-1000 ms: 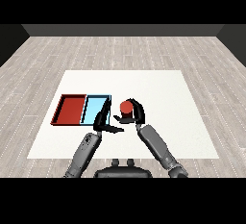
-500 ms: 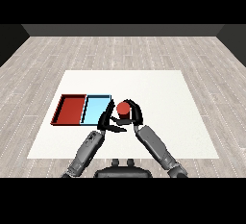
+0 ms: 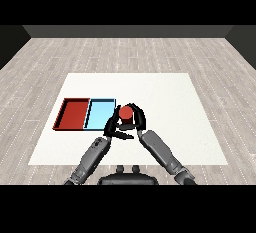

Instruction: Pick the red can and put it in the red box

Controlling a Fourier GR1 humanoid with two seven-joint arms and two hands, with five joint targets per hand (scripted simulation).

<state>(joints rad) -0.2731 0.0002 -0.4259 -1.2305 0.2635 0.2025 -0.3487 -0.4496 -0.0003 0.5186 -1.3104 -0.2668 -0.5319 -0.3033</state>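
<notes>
The red can [image 3: 125, 113] is held just right of the light blue tray [image 3: 100, 114], with my right hand [image 3: 137, 118] curled round it. My left hand [image 3: 111, 127] sits directly left of and below the can, fingers relaxed and spread, close against the right hand. The red tray [image 3: 74, 113] lies at the far left, beside the light blue tray, with nothing in it.
Both trays lie side by side on the left part of the white table [image 3: 165, 102]. Bare table stretches to the right and behind the hands. Wooden floor surrounds the table.
My right hand has carried the red can leftward toward the trays. The left hand has stayed near the blue tray's right edge, now touching close to the right hand.
</notes>
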